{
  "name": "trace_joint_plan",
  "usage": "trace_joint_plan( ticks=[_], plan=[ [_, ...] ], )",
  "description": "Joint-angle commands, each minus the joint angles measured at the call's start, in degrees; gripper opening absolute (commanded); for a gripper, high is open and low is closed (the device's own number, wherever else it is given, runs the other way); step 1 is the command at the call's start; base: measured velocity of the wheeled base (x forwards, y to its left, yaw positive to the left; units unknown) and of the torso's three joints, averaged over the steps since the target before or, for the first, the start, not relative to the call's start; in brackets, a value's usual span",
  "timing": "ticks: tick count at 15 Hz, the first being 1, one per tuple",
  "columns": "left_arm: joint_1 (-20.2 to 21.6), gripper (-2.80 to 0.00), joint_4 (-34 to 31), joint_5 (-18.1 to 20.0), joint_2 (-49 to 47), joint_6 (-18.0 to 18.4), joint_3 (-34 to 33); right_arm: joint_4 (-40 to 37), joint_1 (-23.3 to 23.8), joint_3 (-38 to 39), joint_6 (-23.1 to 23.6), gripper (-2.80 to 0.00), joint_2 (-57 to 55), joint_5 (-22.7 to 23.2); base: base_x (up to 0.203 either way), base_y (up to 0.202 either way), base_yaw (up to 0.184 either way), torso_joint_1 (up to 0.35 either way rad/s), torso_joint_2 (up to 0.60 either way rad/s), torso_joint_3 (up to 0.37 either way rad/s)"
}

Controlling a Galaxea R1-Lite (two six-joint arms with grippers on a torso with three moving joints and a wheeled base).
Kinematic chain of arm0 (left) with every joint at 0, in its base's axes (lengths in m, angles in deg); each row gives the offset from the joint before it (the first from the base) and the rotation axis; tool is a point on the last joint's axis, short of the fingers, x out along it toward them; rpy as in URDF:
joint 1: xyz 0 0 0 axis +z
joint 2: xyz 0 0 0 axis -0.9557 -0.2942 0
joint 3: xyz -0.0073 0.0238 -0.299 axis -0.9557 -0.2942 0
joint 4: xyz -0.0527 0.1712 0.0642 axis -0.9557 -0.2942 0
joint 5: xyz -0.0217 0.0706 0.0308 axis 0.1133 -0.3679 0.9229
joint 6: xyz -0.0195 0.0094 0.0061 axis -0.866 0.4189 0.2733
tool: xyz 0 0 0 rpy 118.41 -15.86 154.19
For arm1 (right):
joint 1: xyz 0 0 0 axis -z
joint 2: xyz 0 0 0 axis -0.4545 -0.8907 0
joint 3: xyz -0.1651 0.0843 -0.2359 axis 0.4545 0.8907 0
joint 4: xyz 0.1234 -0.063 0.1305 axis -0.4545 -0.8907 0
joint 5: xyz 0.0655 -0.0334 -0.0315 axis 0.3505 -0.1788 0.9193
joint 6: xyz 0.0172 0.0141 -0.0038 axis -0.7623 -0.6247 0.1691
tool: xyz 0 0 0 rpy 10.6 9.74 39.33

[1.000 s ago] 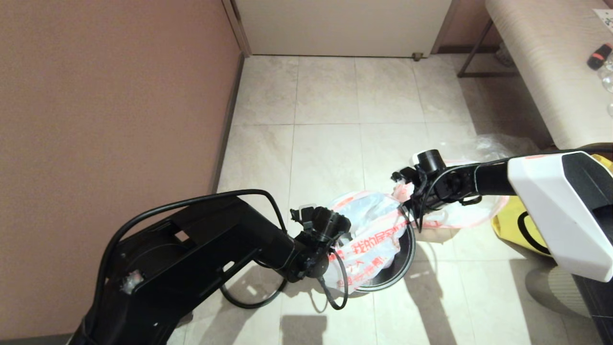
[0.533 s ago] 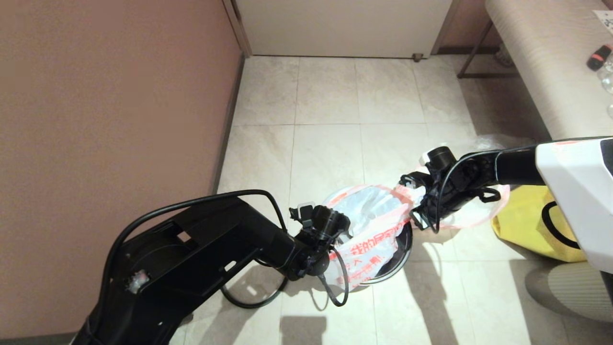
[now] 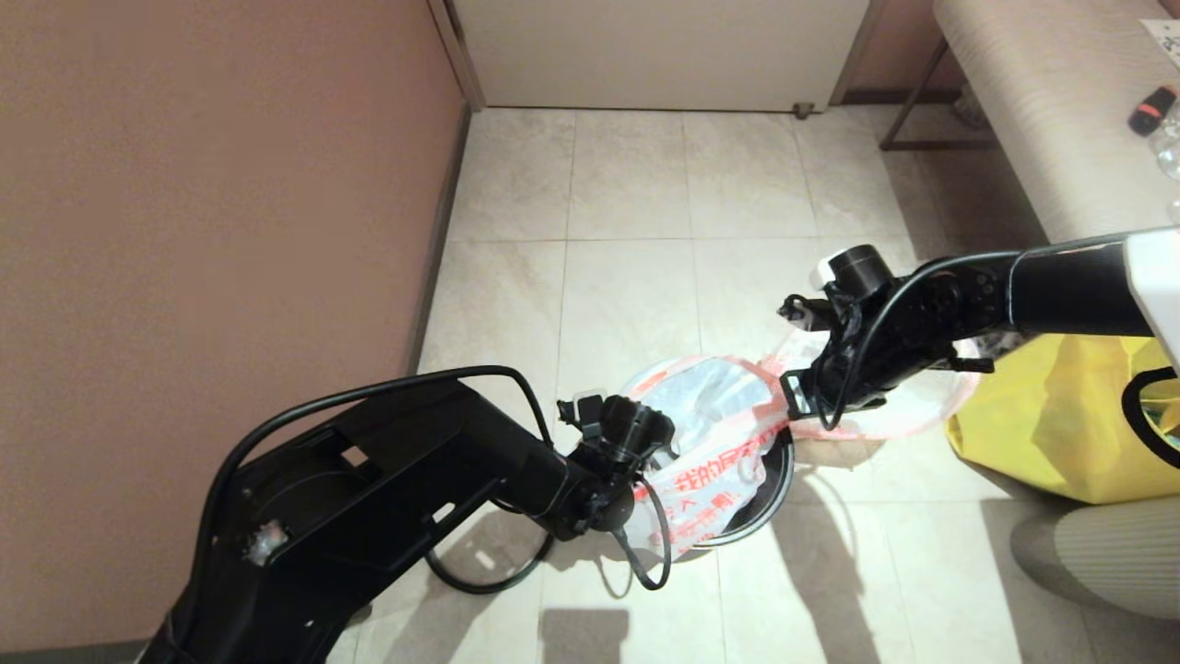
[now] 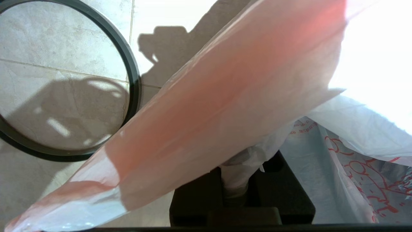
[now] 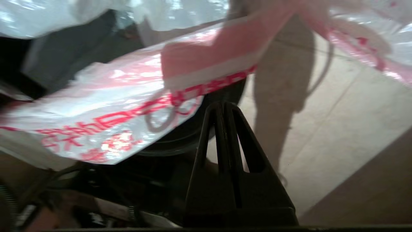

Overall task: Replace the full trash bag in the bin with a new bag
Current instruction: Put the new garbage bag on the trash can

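Big yellow bag (image 3: 1060, 433) just beside the bin (image 3: 770, 503); beige bench (image 3: 1060, 120) beyond

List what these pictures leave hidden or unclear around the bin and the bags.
- Inside of the bin: head view, covered by the new bag draped over it.
- Full trash bag: head view, partly behind the right arm; no contents can be made out.
- Whether the right gripper pinches any film: right wrist view is blurred; its fingers are shut.
- Left gripper: left wrist view, the new bag's pink band covers it; some film sits between the fingers.
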Motion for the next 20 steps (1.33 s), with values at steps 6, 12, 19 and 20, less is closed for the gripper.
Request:
trace_joint_plan(
  ticks=[6, 12, 19, 20],
  plan=[
    [0.12, -2.80, 0.05, -0.20, -0.52, -0.24, -0.10, 1.46, -8.22, -3.82, -23.25, 0.00, -3.86, -0.41, 0.000, 0.000, 0.000, 0.000, 0.00, 0.000],
    [-0.06, -2.80, 0.13, -0.20, -0.87, -0.16, -0.10, -7.03, -8.27, -6.78, -30.92, 0.00, -5.93, -0.26, 0.000, 0.000, 0.000, 0.000, 0.00, 0.000],
    [-0.20, -2.80, 0.86, -0.19, 0.03, -0.60, -0.82, -2.70, -8.81, -11.77, -27.67, -2.80, -14.46, -0.61, 0.000, 0.000, 0.000, 0.000, 0.00, 0.000],
    [-0.14, -2.80, 1.47, -0.20, 0.01, -0.51, -0.98, -2.91, -9.12, -11.77, -27.64, -2.80, -14.16, -0.61, 0.000, 0.000, 0.000, 0.000, 0.00, 0.000]
  ],
)
